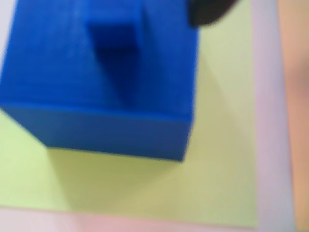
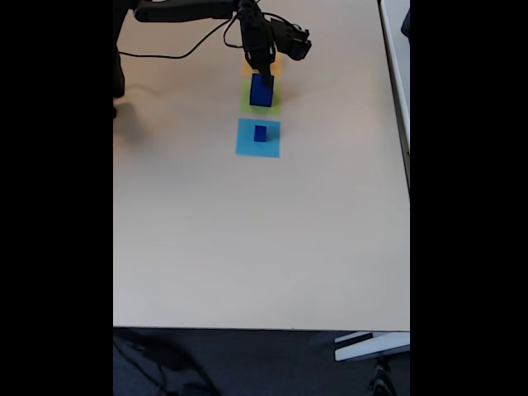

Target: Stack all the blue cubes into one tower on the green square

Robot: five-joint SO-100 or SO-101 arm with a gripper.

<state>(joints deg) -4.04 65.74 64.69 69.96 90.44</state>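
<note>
The blue cubes were split between two paper patches: nearest the fixed camera, one small dark blue cube (image 2: 261,133) stood alone on a flat light-blue paper square (image 2: 257,138), and just beyond it the large solid royal-blue cube (image 2: 261,90) rested on the green square (image 2: 261,100), a flat lime paper patch. In the wrist view that large cube (image 1: 96,106) sat toward the upper left part of the lime square (image 1: 217,159), with bare green paper showing below it and to its right, and a smaller dark blue cube (image 1: 113,31) lay on its top face, so the tower stood two cubes high. The picture there was blurred, and a dark part of the gripper showed at the top edge beside the upper cube; whether its jaws were parted or closed could not be told. In the fixed view the black two-finger gripper (image 2: 262,69) hung directly over the stack, close to its top. Behind it lay a flat orange paper square (image 2: 264,63), mostly covered by the arm, and all three patches ran in a line on the pale beige table (image 2: 247,239).
</note>
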